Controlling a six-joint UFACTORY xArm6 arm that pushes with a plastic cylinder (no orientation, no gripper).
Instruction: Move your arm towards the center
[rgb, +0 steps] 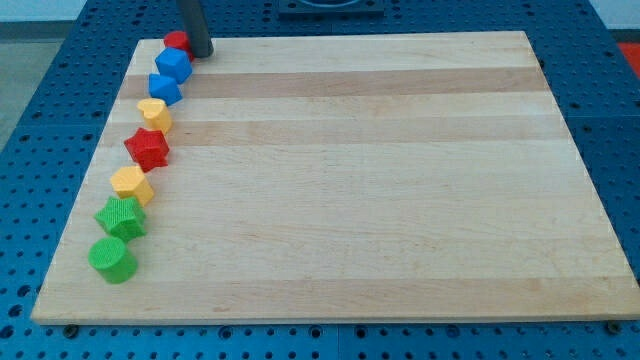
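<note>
My tip stands at the top left of the wooden board, just right of a red block and touching or nearly touching it. Below it a line of blocks runs down the board's left edge: a blue block, a second blue block, a yellow block, a red star-shaped block, a yellow block, a green block and a green cylinder. The tip is right of and above the upper blue block.
The board lies on a blue perforated table. The board's edges are near the blocks on the left.
</note>
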